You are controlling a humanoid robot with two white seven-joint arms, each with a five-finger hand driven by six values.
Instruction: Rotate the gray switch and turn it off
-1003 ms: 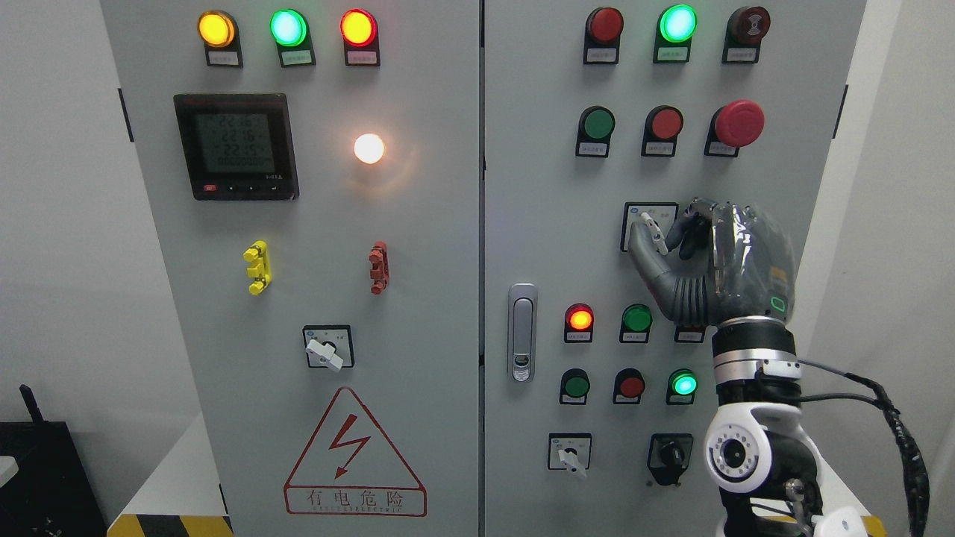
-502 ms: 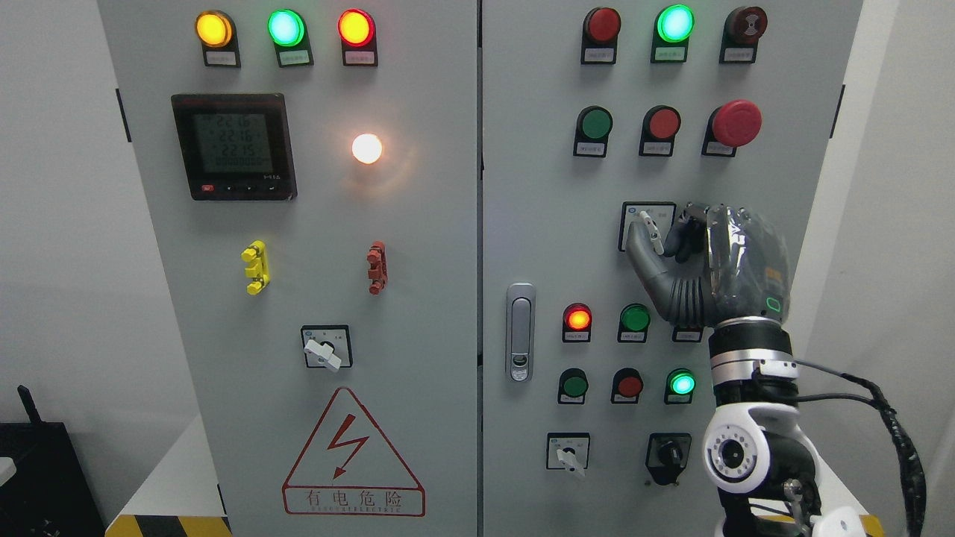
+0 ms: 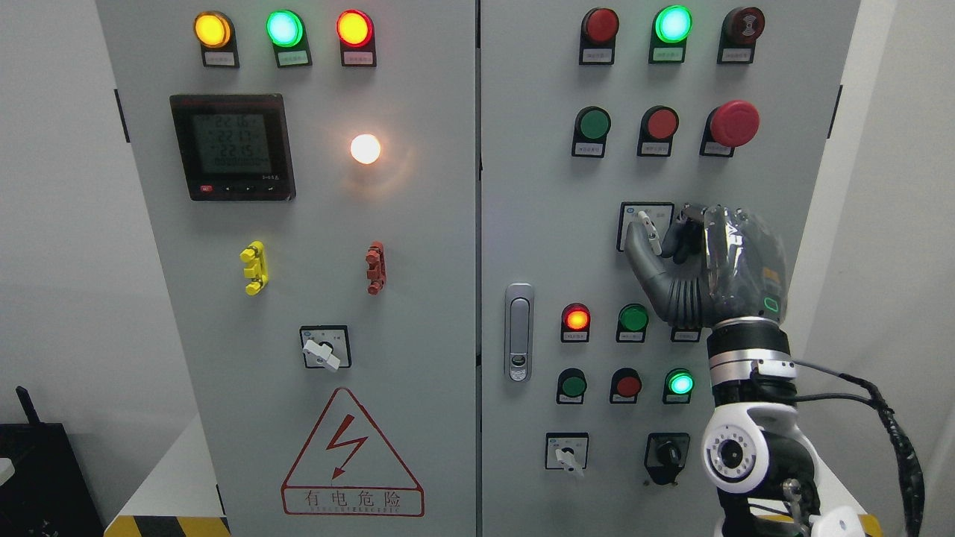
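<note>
Since the earlier frames, the gray switch (image 3: 650, 233) has kept its white lever at much the same leftward lean, held by the right hand (image 3: 709, 261), whose thumb and forefinger are pinched on it. The lever sits between those two fingers (image 3: 643, 257), with its square label plate just behind and above the fingertips. The turn shows no further progress, judging by the lever's angle; whether it has reached the off mark cannot be read from the plate. What seems left is finishing the twist and letting go. No left hand shows.
</note>
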